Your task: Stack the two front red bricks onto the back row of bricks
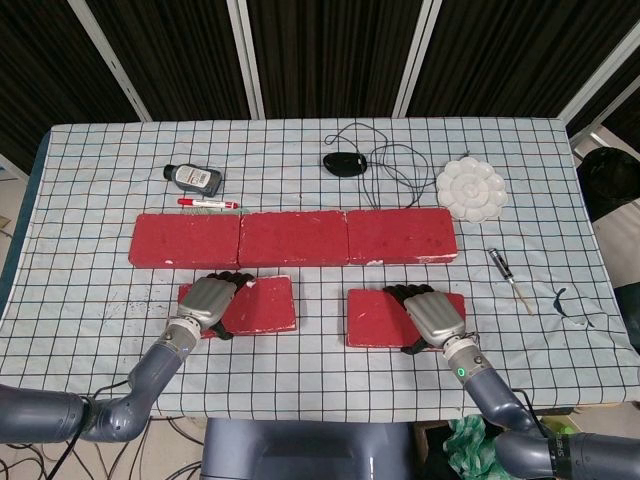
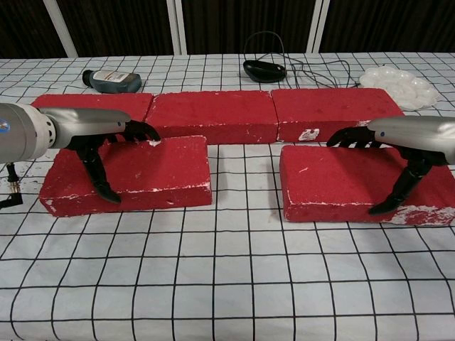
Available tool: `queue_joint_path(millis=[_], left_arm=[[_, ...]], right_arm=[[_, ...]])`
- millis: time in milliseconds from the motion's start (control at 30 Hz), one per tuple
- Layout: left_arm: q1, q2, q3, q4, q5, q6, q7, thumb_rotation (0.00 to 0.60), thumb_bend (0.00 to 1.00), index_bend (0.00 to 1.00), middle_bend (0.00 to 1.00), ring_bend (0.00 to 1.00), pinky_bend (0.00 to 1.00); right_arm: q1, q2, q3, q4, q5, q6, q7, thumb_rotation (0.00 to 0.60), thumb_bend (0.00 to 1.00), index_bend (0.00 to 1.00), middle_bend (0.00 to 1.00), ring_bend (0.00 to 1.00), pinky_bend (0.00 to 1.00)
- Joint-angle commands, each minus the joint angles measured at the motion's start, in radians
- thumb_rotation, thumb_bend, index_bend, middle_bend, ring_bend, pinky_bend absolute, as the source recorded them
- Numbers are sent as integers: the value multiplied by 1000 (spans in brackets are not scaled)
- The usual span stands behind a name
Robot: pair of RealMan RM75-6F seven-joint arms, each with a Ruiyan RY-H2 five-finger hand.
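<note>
On the checked-cloth bench [image 1: 90, 180], two front red bricks lie just before a back row of three red bricks [image 1: 293, 238]. L robot hand [image 2: 106, 153] straddles the left front brick [image 2: 142, 174], thumb down its near face, fingers over the far edge. R robot hand [image 2: 387, 160] grips the right front brick [image 2: 341, 181] likewise. Both bricks rest flat on the cloth. Behind the row: a dark bottle [image 1: 193, 178], red marker [image 1: 207, 203], black mouse w/ cable [image 1: 345, 162], white paint palette [image 1: 470, 189]; a screwdriver [image 1: 508, 278] lies at right.

White black-grid tablecloth table [image 1: 90, 330] carries: back row of 3 red bricks [image 1: 293, 238], 2 front red bricks [image 1: 262, 304], dark bottle [image 1: 193, 178], red pen [image 1: 207, 203], black mouse w/ cable [image 1: 345, 163], white palette [image 1: 470, 189], screwdriver [image 1: 508, 278].
</note>
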Motion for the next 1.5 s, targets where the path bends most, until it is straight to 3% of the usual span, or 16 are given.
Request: queue_joint_path(millis=[33, 633, 900, 1067, 1333, 1500], left_arm=[[6, 1, -1, 5, 18, -12, -12, 600, 276, 205, 244, 116, 229], [-1, 71, -3, 12, 45, -159, -75, 600, 272, 204, 237, 112, 213], [5, 180, -29, -34, 133, -210, -136, 600, 272, 207, 236, 110, 209], [-7, 297, -62, -79, 162, -219, -155, 600, 272, 204, 230, 97, 201], [-74, 387, -108, 16, 103, -309, -178, 600, 273, 219, 218, 70, 165], [-120, 381, -119, 144, 73, -437, -220, 600, 272, 218, 209, 50, 139]], right_arm=[[0, 0, 1, 1, 0, 0, -1, 600, 174, 128, 210, 211, 208], [-2, 22, 13, -22, -5, 9, 5, 600, 174, 128, 209, 212, 208], [-25, 117, 22, -113, -62, 53, 24, 600, 173, 128, 210, 212, 208], [-19, 215, 58, -147, -81, 62, 39, 600, 174, 128, 209, 212, 208], [55, 320, 134, -108, -40, -75, 122, 600, 174, 128, 210, 212, 208], [140, 299, 174, -7, -6, -193, 149, 600, 174, 129, 210, 211, 209]])
